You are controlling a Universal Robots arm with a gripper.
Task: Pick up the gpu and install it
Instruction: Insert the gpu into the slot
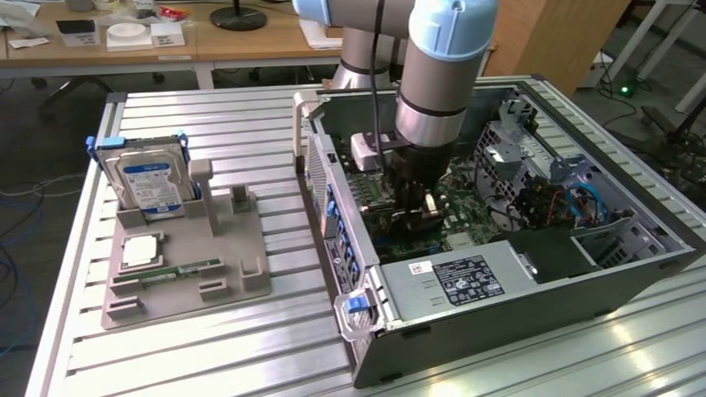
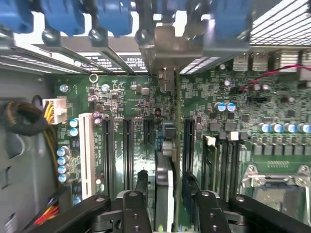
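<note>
The gpu (image 2: 164,189) stands on edge in a motherboard (image 2: 126,104) slot inside the open computer case (image 1: 551,285). The hand (image 2: 164,187) straddles it, fingers (image 2: 141,187) slightly parted either side, seemingly released. At nine o'clock on the tabletop (image 1: 221,356) stands a hard drive (image 1: 149,184).

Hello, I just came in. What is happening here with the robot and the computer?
The robot arm reaches down into an open computer case that lies on a metal table. In the wrist view, the gpu stands on edge in a slot of the motherboard, between the fingers of the gripper. The jaws stand a little apart on either side of the card. A hard drive waits in a grey holder outside the case.
</note>
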